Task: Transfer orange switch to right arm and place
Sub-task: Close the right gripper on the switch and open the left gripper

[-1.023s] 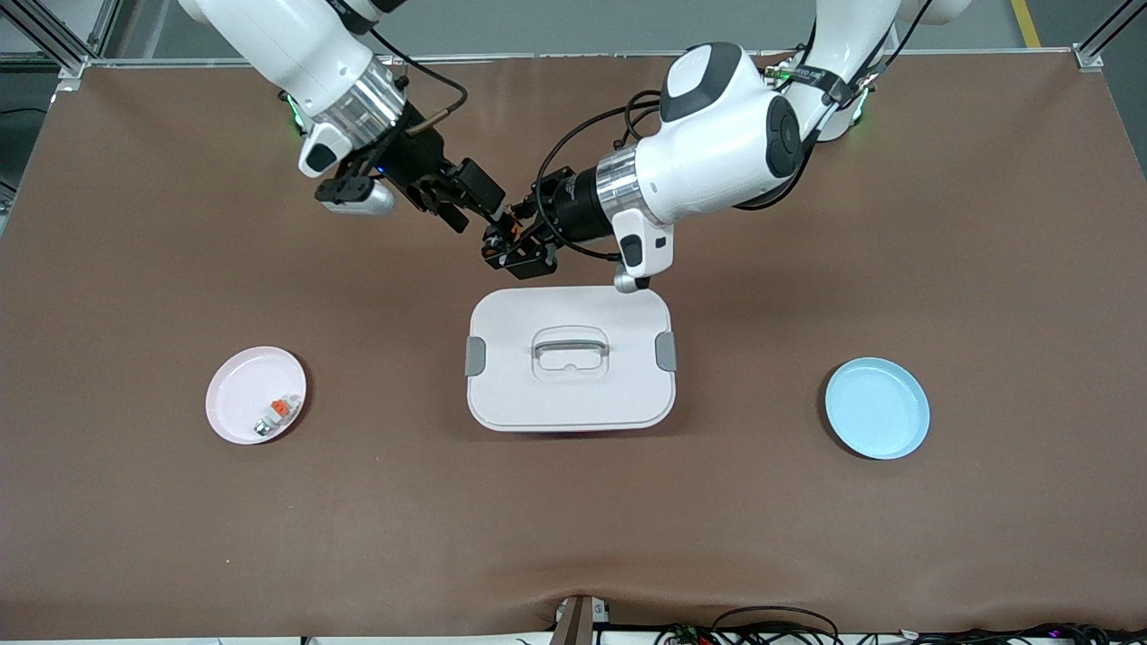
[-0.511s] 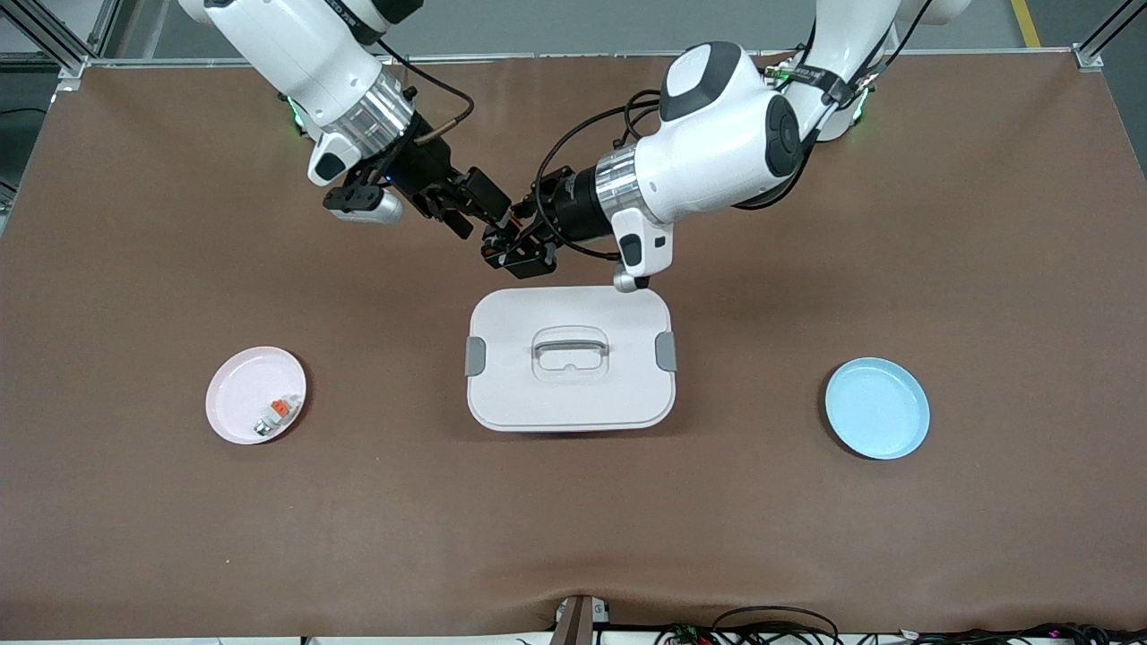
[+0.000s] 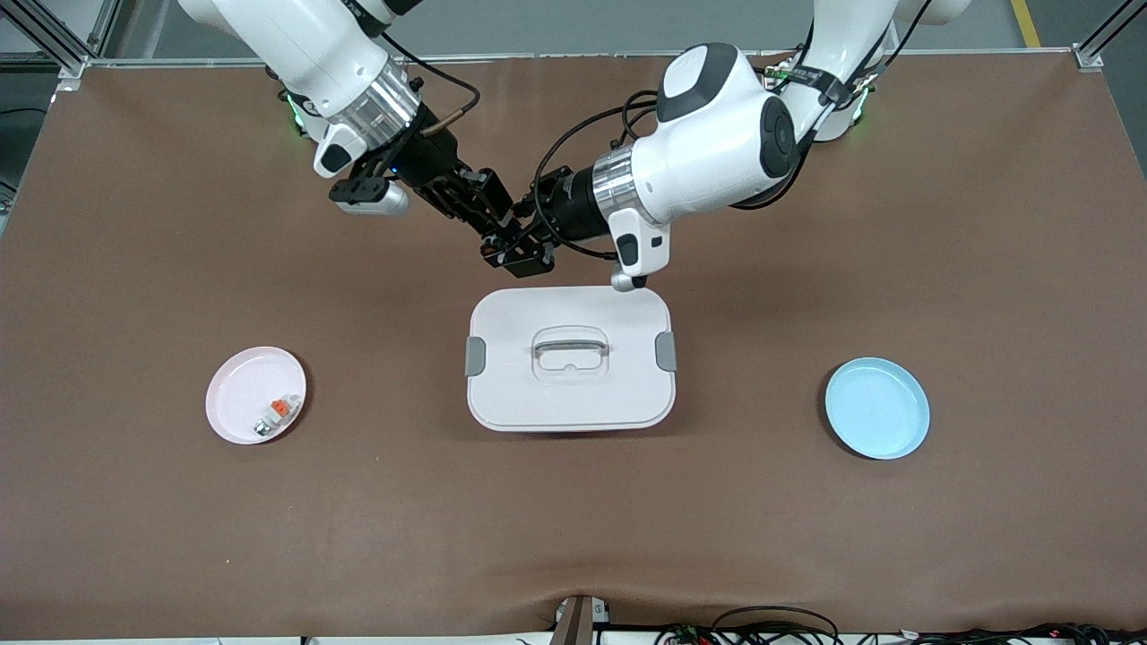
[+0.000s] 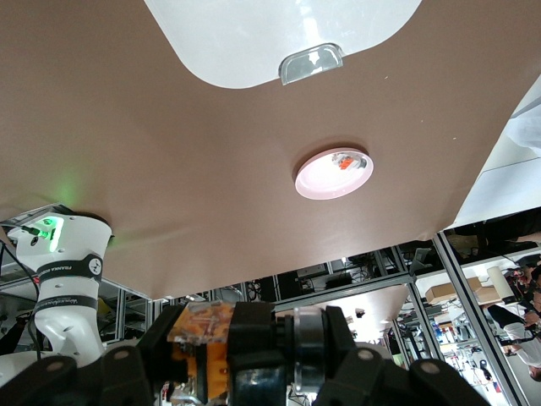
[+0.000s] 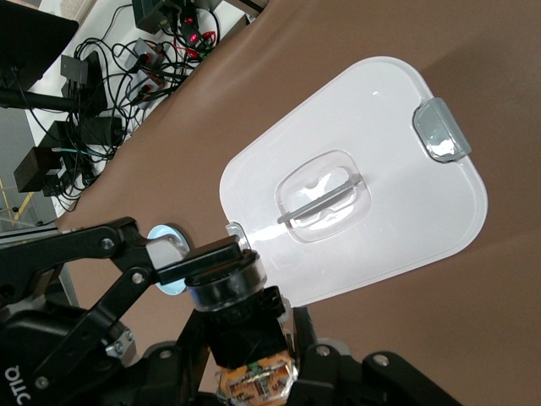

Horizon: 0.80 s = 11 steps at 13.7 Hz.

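Tools meet in the air over the brown table [image 3: 806, 537], just past the white lidded box [image 3: 570, 358] on the robots' side. Left tool [image 3: 517, 251] pinches the orange switch [image 5: 237, 304]; right tool [image 3: 502, 231] has its fingers pressed onto the same switch. Toward the right arm's end, a pink plate [image 3: 235, 394] holds a small grey-white piece with an orange tab [image 3: 278, 410]. A blue plate [image 3: 876, 408] sits toward the left arm's end.

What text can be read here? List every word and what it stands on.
"FRANKA": black band on a robot base; other letters blurred.
Strap on the left arm: too small to read.
White letters on black housing, right wrist view: cut off, unreadable.
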Available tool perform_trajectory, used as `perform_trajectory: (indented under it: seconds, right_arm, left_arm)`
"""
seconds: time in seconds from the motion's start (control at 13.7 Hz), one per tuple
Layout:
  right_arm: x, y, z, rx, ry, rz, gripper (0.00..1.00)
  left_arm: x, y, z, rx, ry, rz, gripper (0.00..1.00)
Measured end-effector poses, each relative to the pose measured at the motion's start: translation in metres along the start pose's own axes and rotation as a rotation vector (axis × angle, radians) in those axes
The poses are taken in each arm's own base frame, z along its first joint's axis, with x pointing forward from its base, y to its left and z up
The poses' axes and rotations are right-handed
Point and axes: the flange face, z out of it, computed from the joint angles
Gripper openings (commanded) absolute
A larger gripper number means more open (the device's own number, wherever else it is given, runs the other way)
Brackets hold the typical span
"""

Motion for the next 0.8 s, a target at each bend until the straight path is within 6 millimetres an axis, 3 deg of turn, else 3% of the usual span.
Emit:
perform_trajectory:
  seconds: [0.29,0.44,0.66,0.8]
  right_arm:
    - [-0.0001,-0.0001,0.0001,0.0,0.0,-0.001,0.0]
    - [-0.0001,-0.0001,0.0001,0.0,0.001,-0.001,0.0]
    - [-0.0004,-0.0001,0.0003,-0.001,0.0,-0.001,0.0]
    - [-0.0009,0.0024,0.0033,-0.011,-0.006,0.013,0.0]
  left_arm:
    - [0.0001,0.0,0.0,0.0,0.0,0.0,0.38]
    - [0.0001,0.0,0.0,0.0,0.0,0.0,0.55]
    - [-0.0006,-0.0002,0.0001,0.001,0.006,0.008,1.0]
    - [-0.0025,0.0006,-0.0017,-0.006,0.012,0.018,1.0]
